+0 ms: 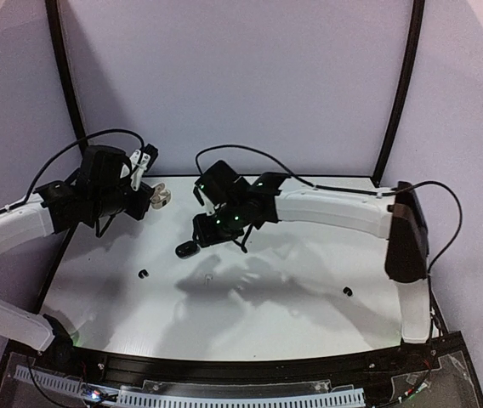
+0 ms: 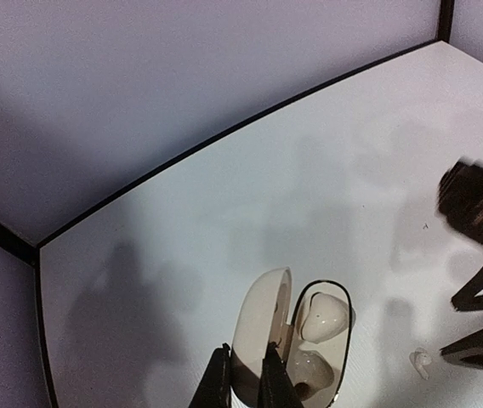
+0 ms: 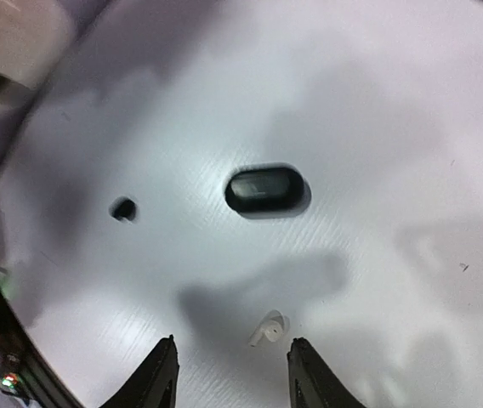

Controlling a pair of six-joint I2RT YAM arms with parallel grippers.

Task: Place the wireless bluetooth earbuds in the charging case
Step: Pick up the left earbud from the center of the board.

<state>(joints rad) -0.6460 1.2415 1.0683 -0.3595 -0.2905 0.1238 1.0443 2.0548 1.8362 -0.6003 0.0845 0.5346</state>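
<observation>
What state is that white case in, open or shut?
Open: the white case has its lid swung up beside the base, and both inner wells show.

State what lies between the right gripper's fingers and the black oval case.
The right wrist view shows a small white stemmed earbud between the fingertips of the right gripper; from it to the black oval case the white tabletop is bare.

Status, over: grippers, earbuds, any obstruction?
Left gripper shut on lid of open white charging case. Right gripper open, white earbud loose on table just ahead. Black case beyond it, not in the way.
</observation>
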